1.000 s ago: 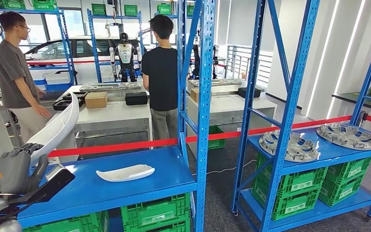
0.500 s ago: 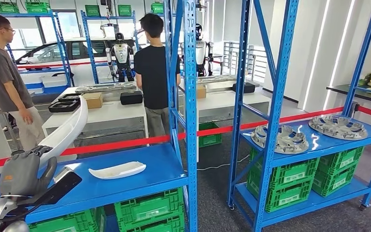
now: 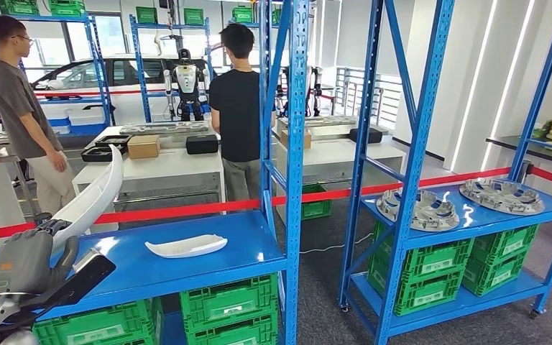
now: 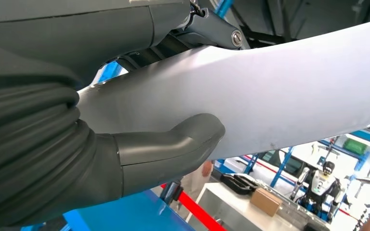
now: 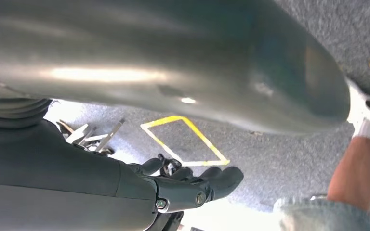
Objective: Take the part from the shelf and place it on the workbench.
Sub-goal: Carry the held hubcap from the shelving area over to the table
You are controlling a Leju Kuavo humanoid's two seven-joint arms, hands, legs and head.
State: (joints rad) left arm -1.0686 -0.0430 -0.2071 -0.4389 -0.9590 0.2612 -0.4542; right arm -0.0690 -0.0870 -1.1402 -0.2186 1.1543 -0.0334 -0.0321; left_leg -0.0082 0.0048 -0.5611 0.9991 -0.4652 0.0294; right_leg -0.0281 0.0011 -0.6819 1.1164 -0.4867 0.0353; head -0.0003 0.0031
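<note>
Left hand sits at the lower left of the head view, gripping the near end of a long white curved part that rises from it up and to the right, over the left end of the blue shelf. The left wrist view adds what the head view hides: the thick grey thumb is pressed flat against the glossy white part, with dark fingers closing on its other side.

Right hand appears in the right wrist view, hanging over grey floor with yellow marking tape; its dark fingers are loosely curled with nothing in them. A person's leg shows at the right of that frame.

Lower centre of the head view, a smaller white part lies flat on the blue shelf, well apart from the held one. Green crates sit under the shelf. A second blue rack, at right, carries two grey metal castings. Behind a red barrier tape, two people stand by a white counter bearing a cardboard box and black trays. Another humanoid robot stands in the upper middle of the frame.
</note>
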